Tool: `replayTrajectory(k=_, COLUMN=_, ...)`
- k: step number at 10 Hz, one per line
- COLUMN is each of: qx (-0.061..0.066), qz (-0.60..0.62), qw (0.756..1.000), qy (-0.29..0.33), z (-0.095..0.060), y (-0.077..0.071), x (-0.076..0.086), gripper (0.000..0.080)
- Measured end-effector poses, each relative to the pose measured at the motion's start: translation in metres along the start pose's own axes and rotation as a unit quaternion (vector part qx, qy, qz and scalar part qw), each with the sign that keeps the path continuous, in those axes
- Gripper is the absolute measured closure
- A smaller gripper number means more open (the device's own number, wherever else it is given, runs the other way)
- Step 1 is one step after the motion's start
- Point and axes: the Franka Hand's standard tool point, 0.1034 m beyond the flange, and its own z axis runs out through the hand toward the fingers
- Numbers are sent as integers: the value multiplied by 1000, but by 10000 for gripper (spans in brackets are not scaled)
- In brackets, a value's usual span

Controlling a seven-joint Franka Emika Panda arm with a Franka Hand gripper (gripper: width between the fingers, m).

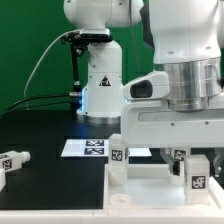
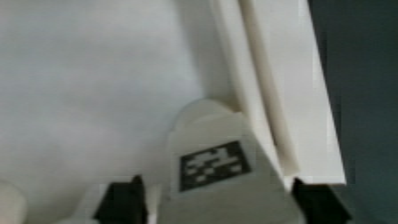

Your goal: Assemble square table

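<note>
Tagged leg [image 2: 217, 150] at the slab [image 1: 150, 195] edge, gripper [image 2: 214, 208] astride it.
Your square table's slab lies on the black table [image 1: 50, 120], toward the exterior view's right. The leg stands on the slab just beside the raised rim [image 2: 267, 80], probably so it lines up with a corner mount. The fingers [image 2: 125, 200] sit close on either side of the leg, narrowly parted, but you cannot tell whether they actually pinch it. A spare leg [image 1: 12, 162] lies well apart, to the left of the marker board [image 1: 95, 148].

Black tabletop [image 1: 40, 135]: leg [image 1: 12, 161], marker board [image 1: 95, 148], slab [image 1: 145, 195]
</note>
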Motion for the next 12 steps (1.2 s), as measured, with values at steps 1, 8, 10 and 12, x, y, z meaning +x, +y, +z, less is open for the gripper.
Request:
replayTrajectory(k=1, qx=0, qz=44, qw=999, qy=0, z=0, y=0, x=0, gripper=508)
replayTrajectory(k=8, qx=21, qz=521, qw=853, qy=-5, z=-1, y=-11, x=1, gripper=515)
replayTrajectory(k=10, qx=22, qz=552, qw=834, qy=-9, z=0, y=-11, x=1, gripper=515)
replayTrajectory(k=12, qx=22, qz=595, qw=803, qy=-11, z=0, y=-12, x=0, gripper=515)
